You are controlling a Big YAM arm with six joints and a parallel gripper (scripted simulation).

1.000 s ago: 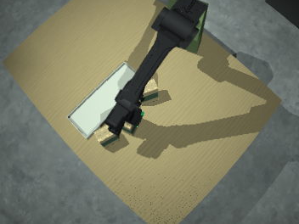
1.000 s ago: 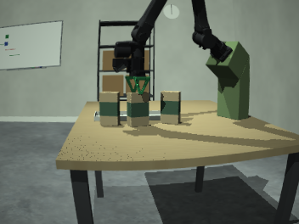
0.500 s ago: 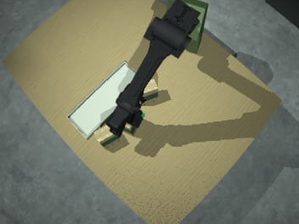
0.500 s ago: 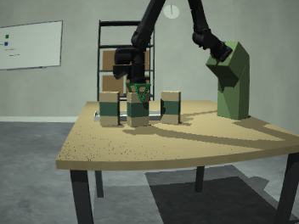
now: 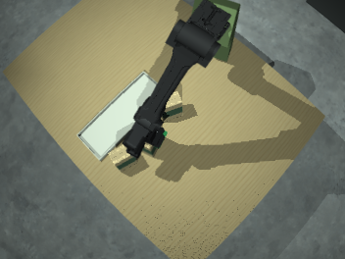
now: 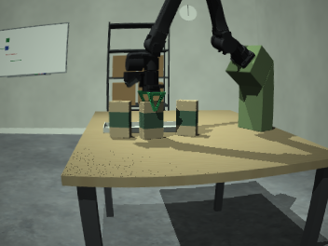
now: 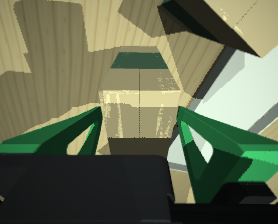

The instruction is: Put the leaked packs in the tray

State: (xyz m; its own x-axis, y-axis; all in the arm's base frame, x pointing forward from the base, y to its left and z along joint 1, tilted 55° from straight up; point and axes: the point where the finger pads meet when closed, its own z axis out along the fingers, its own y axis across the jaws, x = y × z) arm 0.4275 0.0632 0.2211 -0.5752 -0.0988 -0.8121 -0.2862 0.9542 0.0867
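Note:
Three tan packs with dark green bands stand upright in a row in the scene 2 view: a left pack, a middle pack and a right pack. My gripper is open, pointing down at the middle pack. Its green fingers stand on either side of the pack's top with gaps, not closed on it. The white tray lies beside the row, with no pack seen in it. The arm hides part of the tray and the middle pack in the scene 1 view.
The left and right packs stand close on both sides of the middle one. The tray's rim runs close along the row. The green arm base stands at the table's edge, and the arm reaches over the right pack and the tray's edge.

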